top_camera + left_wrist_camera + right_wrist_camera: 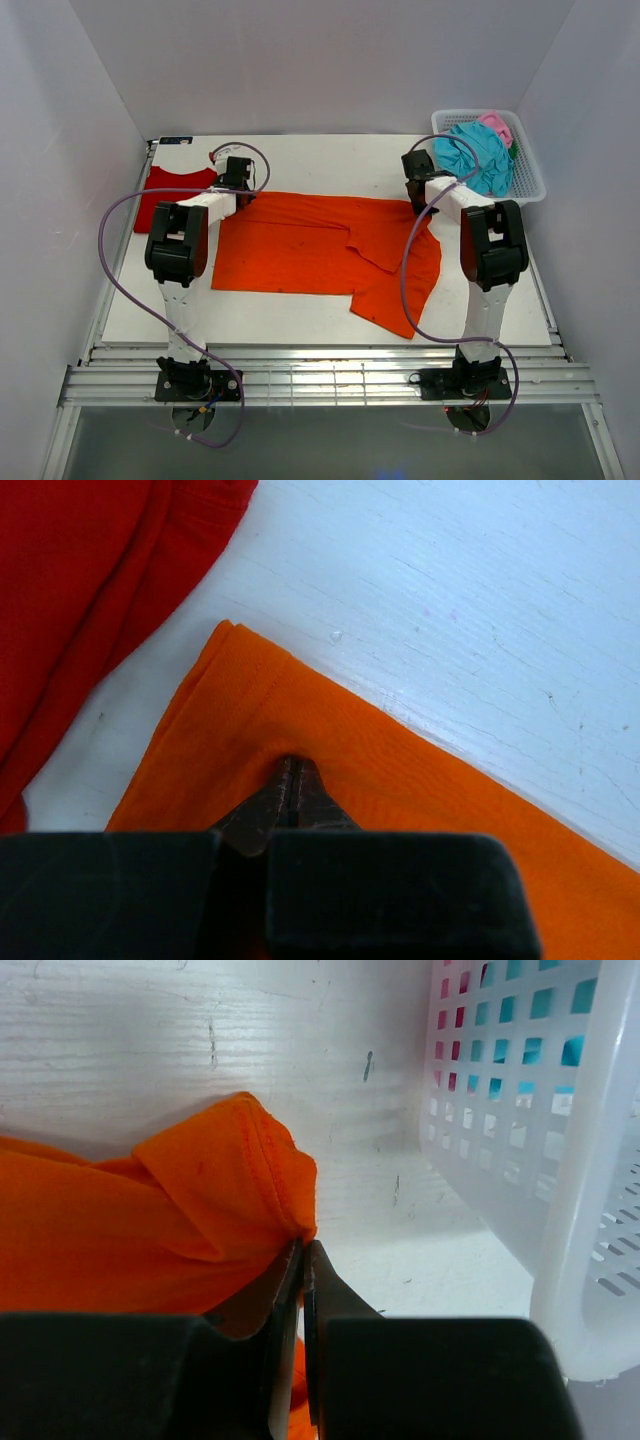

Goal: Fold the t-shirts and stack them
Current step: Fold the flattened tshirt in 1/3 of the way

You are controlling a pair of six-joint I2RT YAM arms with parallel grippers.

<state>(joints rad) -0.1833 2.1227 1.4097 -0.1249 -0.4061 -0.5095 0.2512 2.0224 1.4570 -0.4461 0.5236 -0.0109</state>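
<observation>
Orange shirt partly folded, centre. Left gripper pinches its 10 o'clock corner; right gripper pinches its 2 o'clock corner. Cloth probably light, limp, slippery: grip hemmed corners. Red shirt at 10 o'clock.

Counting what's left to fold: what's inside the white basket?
A crumpled teal t-shirt fills most of the basket, with a pink t-shirt at its far side. Whatever lies beneath them is covered, so more can't be ruled out.

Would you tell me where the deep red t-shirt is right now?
In the top view, the red t-shirt lies at the far left, just left of the orange t-shirt.
</observation>
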